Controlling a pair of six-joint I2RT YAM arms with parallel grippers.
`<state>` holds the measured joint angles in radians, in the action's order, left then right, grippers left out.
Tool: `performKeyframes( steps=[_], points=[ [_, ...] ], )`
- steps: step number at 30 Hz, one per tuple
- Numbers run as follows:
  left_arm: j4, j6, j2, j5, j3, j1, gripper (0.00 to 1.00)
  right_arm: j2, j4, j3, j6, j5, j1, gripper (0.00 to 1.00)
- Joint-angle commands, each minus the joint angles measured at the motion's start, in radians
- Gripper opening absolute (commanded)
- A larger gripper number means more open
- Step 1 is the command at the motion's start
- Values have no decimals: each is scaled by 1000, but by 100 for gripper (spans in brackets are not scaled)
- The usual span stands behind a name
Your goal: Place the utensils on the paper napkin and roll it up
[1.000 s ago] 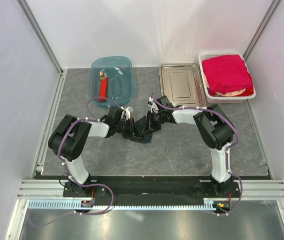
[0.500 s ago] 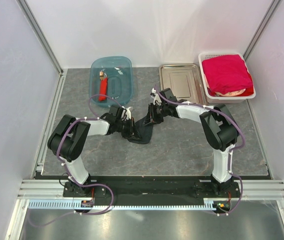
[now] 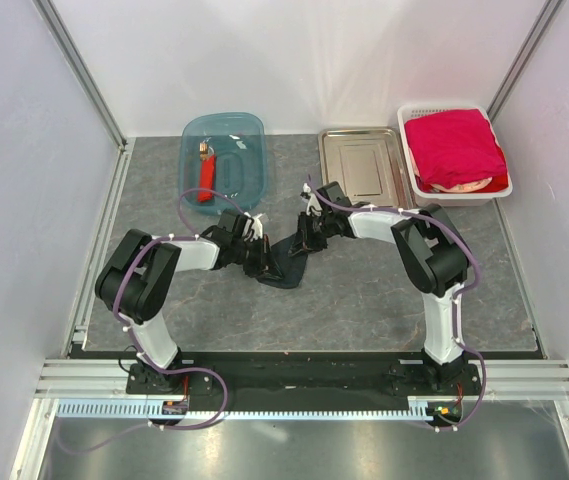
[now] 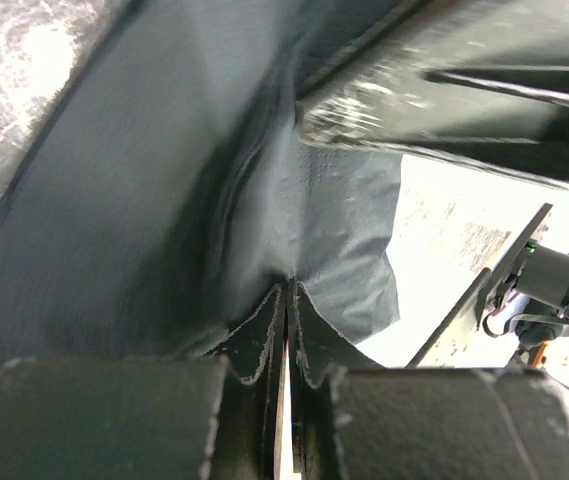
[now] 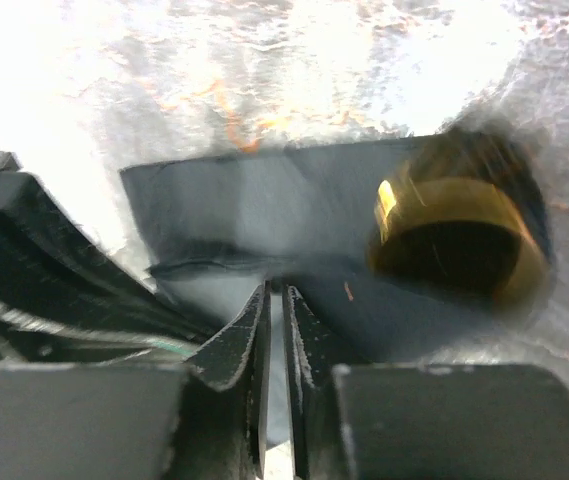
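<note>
The paper napkin [image 3: 284,271] is plain matte black, lying on a grey marbled table [image 3: 364,300]. A utensil [image 5: 461,240] shows shiny gold. At eleven o'clock, a translucent teal-blue tub [image 3: 247,150] and a red tool [image 3: 205,180] with a gold tip. At one o'clock, a silver steel tray [image 3: 362,170]. At two, a white basket [image 3: 444,196] and a bright crimson cloth [image 3: 456,148].

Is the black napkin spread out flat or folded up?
Folded up. The paper napkin lies in overlapping layers with creases, and a gold utensil shows at one end.
</note>
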<state>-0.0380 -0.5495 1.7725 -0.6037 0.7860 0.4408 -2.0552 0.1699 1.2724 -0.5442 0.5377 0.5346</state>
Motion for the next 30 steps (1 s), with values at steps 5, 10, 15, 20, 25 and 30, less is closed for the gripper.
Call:
performKeyframes(
  steps=[5,10,15,20,25,30],
  points=[
    [41,76,-97,47,-59,-1,20,-77,-3,-24,36,-65,4,10],
    [0,53,-212,9,-77,-53,42,-86,-15,-48,23,-62,4,6],
    [122,63,-289,13,-80,-193,64,-86,-17,-50,23,-61,4,5],
    [171,92,-292,41,-91,-289,74,-86,-18,-50,20,-56,4,4],
    [129,125,-193,13,-71,-309,75,-88,-24,-57,18,-51,4,4],
    [110,109,-90,2,-42,-292,75,-95,-24,-56,10,-51,4,3]
  ],
)
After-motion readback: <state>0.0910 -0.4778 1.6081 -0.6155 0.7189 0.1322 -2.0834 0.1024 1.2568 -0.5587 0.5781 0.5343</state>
